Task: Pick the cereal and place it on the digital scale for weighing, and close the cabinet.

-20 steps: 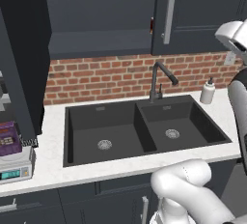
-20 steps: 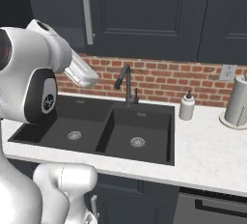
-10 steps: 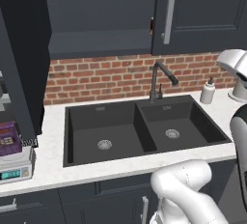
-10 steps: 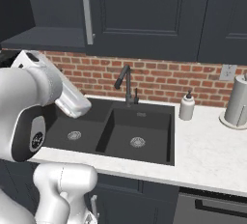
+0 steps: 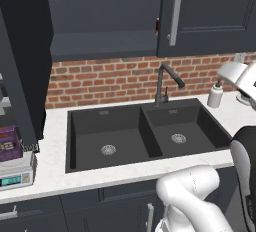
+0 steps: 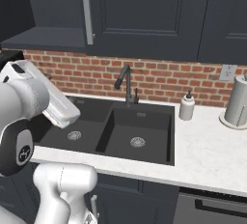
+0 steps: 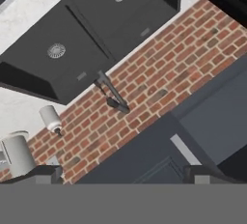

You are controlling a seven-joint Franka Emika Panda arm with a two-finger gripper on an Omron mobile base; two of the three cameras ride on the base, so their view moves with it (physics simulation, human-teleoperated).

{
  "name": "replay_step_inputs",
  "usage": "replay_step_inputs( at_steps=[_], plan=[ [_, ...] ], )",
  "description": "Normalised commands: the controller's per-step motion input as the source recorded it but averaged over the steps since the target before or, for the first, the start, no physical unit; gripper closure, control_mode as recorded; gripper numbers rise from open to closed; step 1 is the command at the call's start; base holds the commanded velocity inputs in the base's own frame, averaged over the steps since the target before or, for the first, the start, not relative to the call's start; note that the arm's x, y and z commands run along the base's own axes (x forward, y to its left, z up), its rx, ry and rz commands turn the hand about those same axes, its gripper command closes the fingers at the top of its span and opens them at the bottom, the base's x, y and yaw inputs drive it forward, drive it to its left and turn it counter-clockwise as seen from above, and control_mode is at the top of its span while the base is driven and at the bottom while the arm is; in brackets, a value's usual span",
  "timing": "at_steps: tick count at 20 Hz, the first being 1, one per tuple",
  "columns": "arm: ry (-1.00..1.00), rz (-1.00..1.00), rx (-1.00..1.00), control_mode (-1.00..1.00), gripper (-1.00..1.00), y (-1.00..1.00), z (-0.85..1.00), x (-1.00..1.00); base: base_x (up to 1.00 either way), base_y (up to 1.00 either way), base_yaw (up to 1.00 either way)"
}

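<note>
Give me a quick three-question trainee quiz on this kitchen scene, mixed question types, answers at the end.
1. True or false: the cereal sits on the scale.
2. The left cabinet door is: A) shut B) open C) missing.
3. Fill in: the soap bottle stands between the sink and the ______.

Key
1. True: the purple box rests on its top plate.
2. B: it stands swung open.
3. Paper towel roll.

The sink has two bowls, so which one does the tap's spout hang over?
The right bowl, as seen from the left base view. The tap stands behind the divider, its spout angled right; the left bowl has nothing above it.
</note>
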Motion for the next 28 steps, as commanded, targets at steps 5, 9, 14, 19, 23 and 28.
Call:
replay_step_inputs(
  at_steps=[5, 9, 14, 19, 23, 28],
  plan=[
    [-0.03, 0.0, 0.0, -1.0, -1.0, 0.2, 0.0, -0.5, 0.0, 0.0, 0.0],
    [-0.06, 0.0, 0.0, -1.0, -1.0, 0.29, 0.0, -0.72, 0.0, 0.0, 0.0],
    [-0.05, 0.0, 0.0, -1.0, -1.0, 0.39, 0.0, -0.71, 0.0, 0.0, 0.0],
    [-0.07, 0.0, 0.0, -1.0, -1.0, 0.81, 0.0, -0.82, 0.0, 0.0, 0.0],
    [-0.14, 0.0, 0.04, -1.0, -1.0, 0.99, 0.0, -0.79, 0.0, 0.0, 0.0],
    [-0.25, -0.05, 0.0, -1.0, -1.0, 1.0, 0.0, -0.45, 0.0, 0.0, 0.0]
  ],
)
